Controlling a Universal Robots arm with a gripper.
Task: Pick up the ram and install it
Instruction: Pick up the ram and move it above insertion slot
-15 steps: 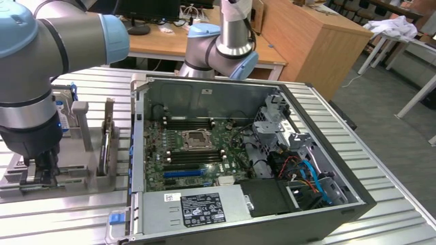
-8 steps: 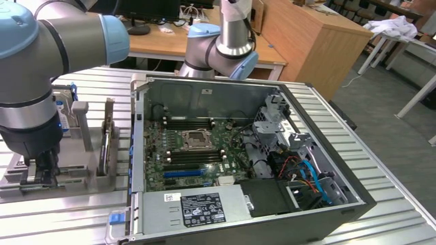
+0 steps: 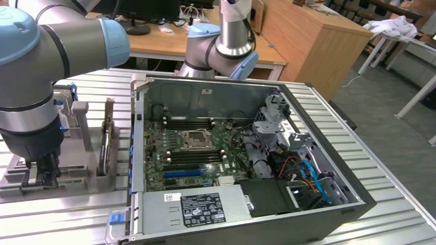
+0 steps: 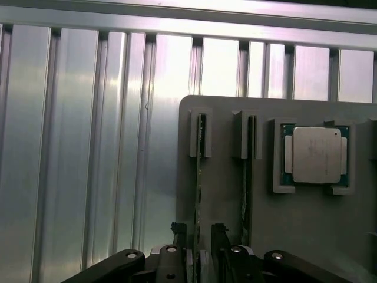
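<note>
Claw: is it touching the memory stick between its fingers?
Apart. The wrist view shows the open claw straddling the memory stick, with grey holder visible between each finger and the stick.

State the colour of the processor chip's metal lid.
The lid is silver, best in the wrist view.

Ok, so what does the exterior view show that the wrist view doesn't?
Exterior view: the open black computer case with its green motherboard, and the wooden desk behind. Wrist view: the square silver processor chip, and the thin green ram stick standing on edge between the fingers of the open gripper. Both: the grey plastic holder and the ribbed aluminium table.
</note>
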